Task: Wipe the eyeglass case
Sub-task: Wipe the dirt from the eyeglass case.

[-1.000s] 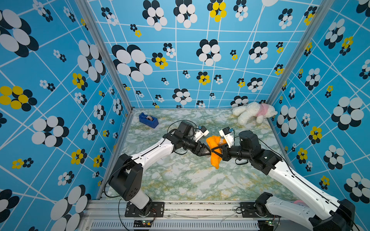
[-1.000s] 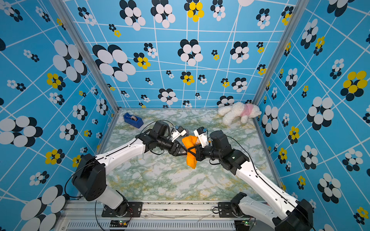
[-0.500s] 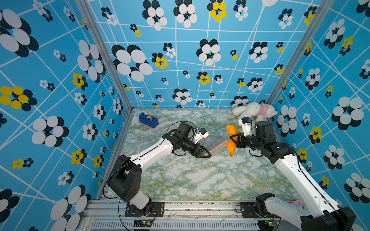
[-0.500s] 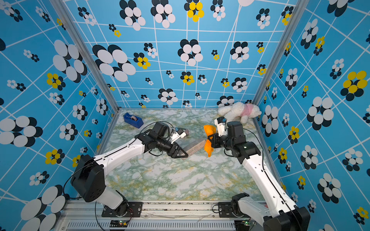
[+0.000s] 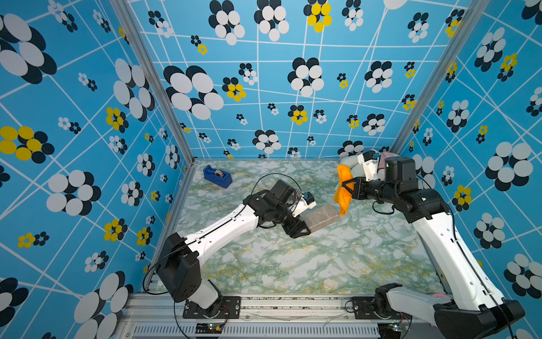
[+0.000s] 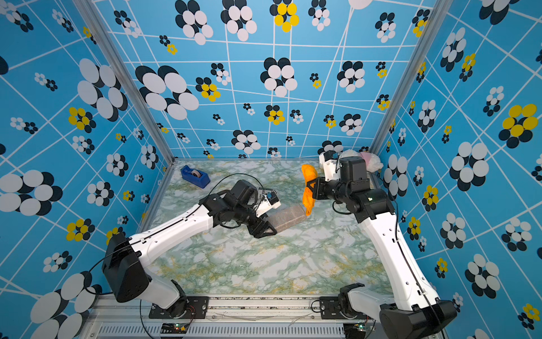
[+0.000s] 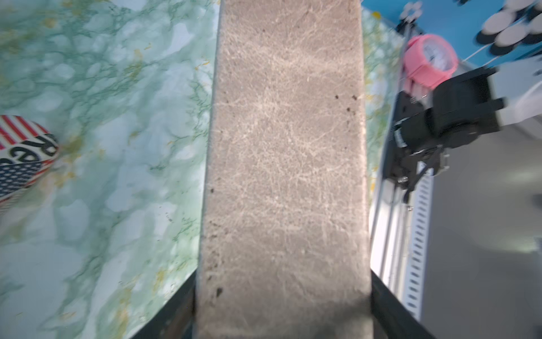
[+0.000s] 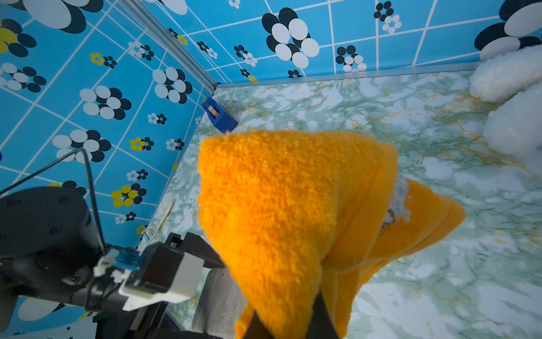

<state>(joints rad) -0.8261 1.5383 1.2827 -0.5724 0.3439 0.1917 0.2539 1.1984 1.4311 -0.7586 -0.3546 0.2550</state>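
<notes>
Left gripper [image 5: 302, 227] stretched low, clamping eyeglass case [image 5: 322, 216]; right gripper [image 5: 345, 186] aloft, pinching cloth [image 5: 342, 202] (orange)

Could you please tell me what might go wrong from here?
The left jaws hold the eyeglass case by one end only; pressure on its free end could twist it loose.
The orange cloth hangs in loose folds from the right jaws, so it may brush rather than wipe.
The plush toy sits close behind the right arm; a back-swing might knock it.

Tape dispenser [image 5: 217, 176] occupies the surface's [image 5: 293, 264] back left corner, plush toy [image 6: 368, 160] the back right. Eyeglass case [image 5: 321, 217] is held above mid-surface.
</notes>
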